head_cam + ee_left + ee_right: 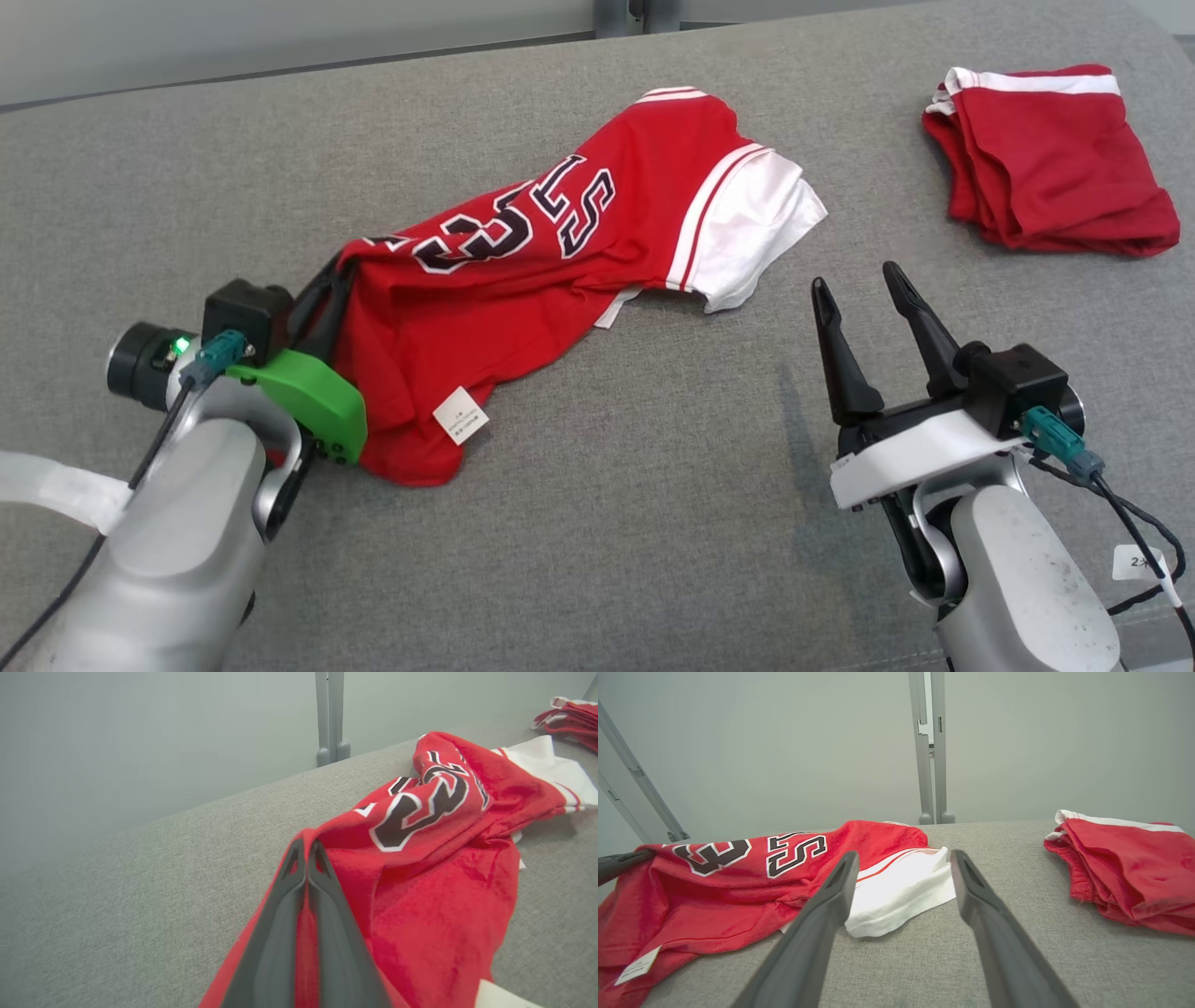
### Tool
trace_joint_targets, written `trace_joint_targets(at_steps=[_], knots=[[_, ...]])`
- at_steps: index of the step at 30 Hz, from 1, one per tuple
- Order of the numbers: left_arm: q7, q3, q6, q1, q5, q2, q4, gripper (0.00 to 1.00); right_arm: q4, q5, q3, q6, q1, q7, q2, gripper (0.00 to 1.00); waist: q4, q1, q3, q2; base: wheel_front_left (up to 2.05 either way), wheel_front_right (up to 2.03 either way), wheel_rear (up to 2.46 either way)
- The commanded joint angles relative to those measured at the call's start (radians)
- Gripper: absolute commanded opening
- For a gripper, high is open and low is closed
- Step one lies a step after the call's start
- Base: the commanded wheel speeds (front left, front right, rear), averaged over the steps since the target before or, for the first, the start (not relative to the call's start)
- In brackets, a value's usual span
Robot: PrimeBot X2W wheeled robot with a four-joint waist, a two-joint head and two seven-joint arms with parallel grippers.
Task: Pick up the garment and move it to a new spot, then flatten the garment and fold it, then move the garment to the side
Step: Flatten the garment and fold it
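The garment (523, 280) is a red jersey with dark lettering and white sleeves, lying crumpled across the middle of the grey surface. My left gripper (327, 280) is shut on its left edge, where the cloth bunches up over the fingers. In the left wrist view the two dark fingers (322, 896) are pressed together with red fabric (420, 877) pinched between them. My right gripper (864, 280) stands open to the right of the white sleeve (747, 238), not touching it. The right wrist view looks between its spread fingers (831, 896) at the garment (738, 877).
A second red piece of clothing (1050, 159), folded, with a white band, lies at the back right (1125, 868). The grey padded surface (607, 523) ends at a far edge before a pale wall with a grey post (929, 746).
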Motion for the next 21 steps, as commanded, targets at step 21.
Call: trace_joint_targets(at_steps=[21], knots=[[0.01, -0.089, 0.054, -0.315, 0.168, 0.067, 0.165, 0.2, -0.001, -0.008, -0.007, -0.001, -0.053, -0.008, -0.002, 1.0, -0.075, 0.0, 0.121, 0.0, 0.0, 0.0, 0.0]])
